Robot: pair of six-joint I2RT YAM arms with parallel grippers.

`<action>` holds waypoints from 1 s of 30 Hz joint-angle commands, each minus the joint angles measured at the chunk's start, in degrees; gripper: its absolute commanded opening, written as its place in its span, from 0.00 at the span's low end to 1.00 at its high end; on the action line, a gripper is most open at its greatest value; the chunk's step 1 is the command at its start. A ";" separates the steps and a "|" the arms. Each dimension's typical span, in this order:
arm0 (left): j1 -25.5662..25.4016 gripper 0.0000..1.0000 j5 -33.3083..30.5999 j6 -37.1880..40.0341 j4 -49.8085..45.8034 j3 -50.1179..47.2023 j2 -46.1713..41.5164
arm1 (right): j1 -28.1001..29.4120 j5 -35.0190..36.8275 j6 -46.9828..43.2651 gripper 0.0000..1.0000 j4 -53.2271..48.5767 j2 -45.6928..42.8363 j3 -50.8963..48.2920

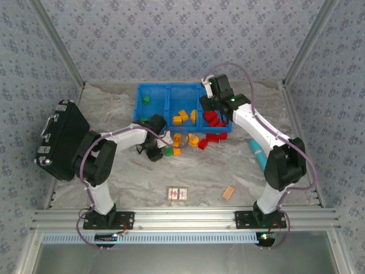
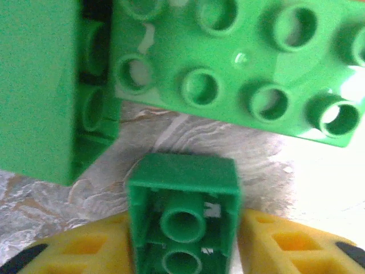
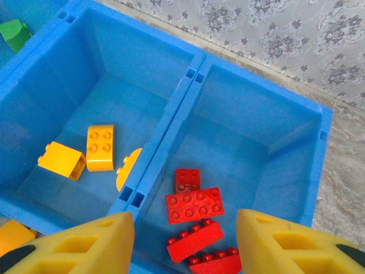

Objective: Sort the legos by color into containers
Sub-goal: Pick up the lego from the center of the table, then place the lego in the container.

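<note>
Left gripper [image 2: 182, 254] pinches the small green brick [image 2: 182, 177], near the containers [image 3: 165, 123], across its flat walls. The brick is likely light, rigid and slick. Right gripper [image 3: 185, 240] is spread, empty, above the containers.

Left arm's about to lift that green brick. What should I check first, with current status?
1. The small green brick sits between the left gripper fingers, both sides touched: ok.
2. Brick clear of the table: cannot tell.
3. Gap between it and the big green plate: ok.
4. Room in the green bin: ok.
5. The right gripper open, empty, over the red bin, away from the green bin: ok.
</note>
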 commanded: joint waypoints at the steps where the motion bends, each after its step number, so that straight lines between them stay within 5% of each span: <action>1: 0.01 0.41 -6.10 -1.10 2.23 -1.20 4.81 | -0.49 2.29 0.03 0.51 -0.60 -2.59 -0.55; 14: -2.22 0.37 -8.48 -6.79 -1.59 -0.71 -3.28 | -1.67 2.72 1.95 0.53 -3.38 -14.51 -9.31; 21: -1.42 0.38 -10.92 -6.65 -3.83 4.23 -12.03 | -9.52 -14.50 11.38 0.58 -3.05 -27.74 -23.52; 30: 6.45 0.38 -14.07 -9.78 0.51 15.70 -9.07 | -13.72 -21.45 20.74 0.58 -2.04 -34.56 -37.61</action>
